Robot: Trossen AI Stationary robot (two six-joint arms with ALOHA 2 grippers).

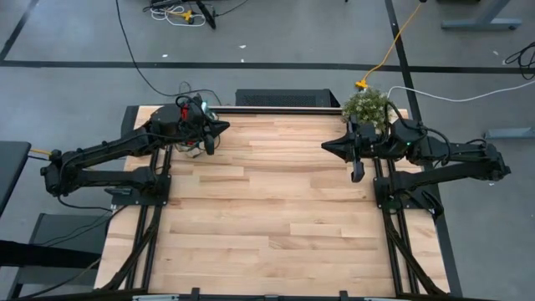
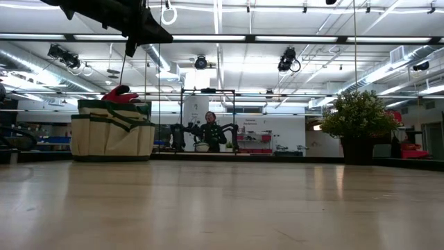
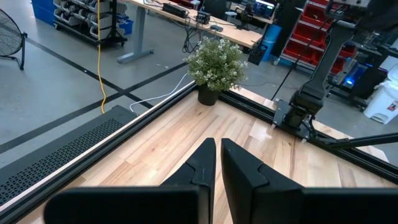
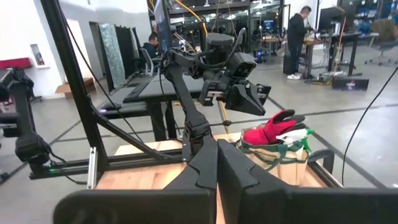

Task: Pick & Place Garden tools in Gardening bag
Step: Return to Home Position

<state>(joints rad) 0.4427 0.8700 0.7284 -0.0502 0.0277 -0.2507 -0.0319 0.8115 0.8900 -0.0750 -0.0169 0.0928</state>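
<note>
Wooden boards of the table [image 1: 276, 217] show nothing lying on them around the arms, so I judge that the packing is finished and only the retreat to the rest pose remains. The fingers [image 3: 199, 167] of the left gripper [image 1: 222, 128] are drawn together with only a thin slit between them and they carry nothing. The fingers [image 4: 202, 165] of the right gripper [image 1: 328, 146] are pressed together and also carry nothing. Just behind and below the left fingertips, under that arm's wrist, stands the gardening bag [image 4: 283, 155] at the far edge of the table, and a red glove [image 4: 270, 130] sticks out of its top. For the right fingers the bag is straight ahead, across the table and well apart. A bushy plant [image 1: 366, 107] stands just behind the right gripper, close beside its wrist. To do this step well, the left arm should, in my opinion, first go upward and only then fold back, because the glove and the soft handles are near below it and could be caught. Both pairs of fingers are better kept together during the move. The right arm should pull back along its own line and not swing toward the plant, since its leaves are close to the wrist.
</note>
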